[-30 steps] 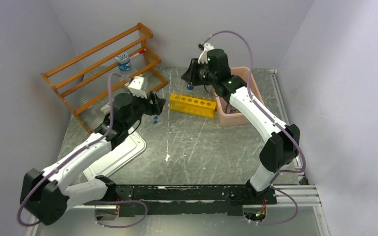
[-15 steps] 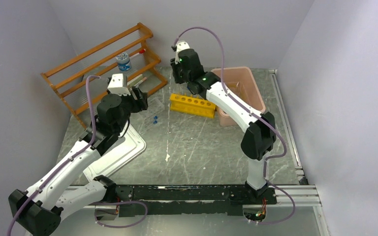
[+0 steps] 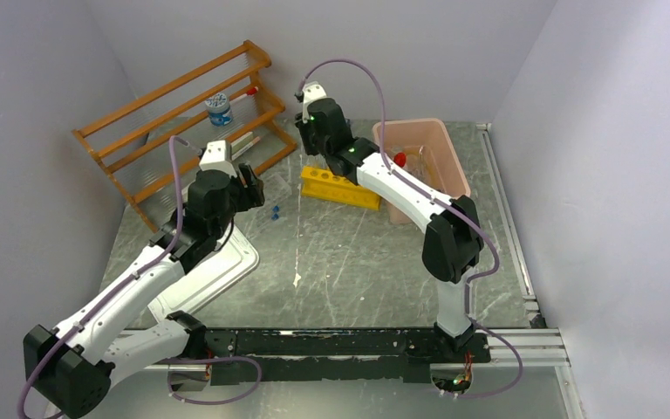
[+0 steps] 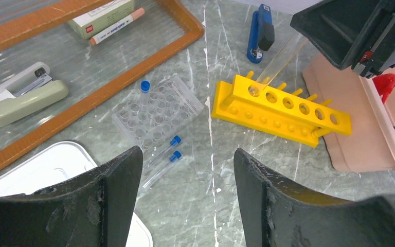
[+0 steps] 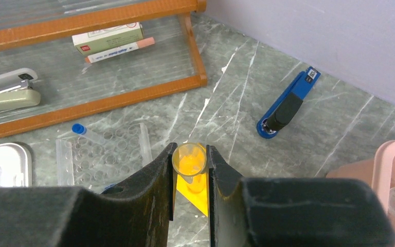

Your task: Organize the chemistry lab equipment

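Right claw (image 5: pixel 190 165) clenched on the clear tube (image 4: pixel 282 56), tilted into the yellow rack (image 4: pixel 288 110), nine-o'clock end hole: straighten it, lower gently. Left claw (image 4: pixel 187 164) hangs released.

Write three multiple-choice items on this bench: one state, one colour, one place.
1. The right gripper is: A open; B shut on a clear tube; C out of view.
2. The tube rack is: A red; B yellow; C green.
3. The grey-green stapler lies: A on the wooden shelf; B in the tube rack; C in the right gripper.
Key: B, the tube sits clamped in it; B, plainly yellow in every view; A, it rests on the shelf's ribbed panel.
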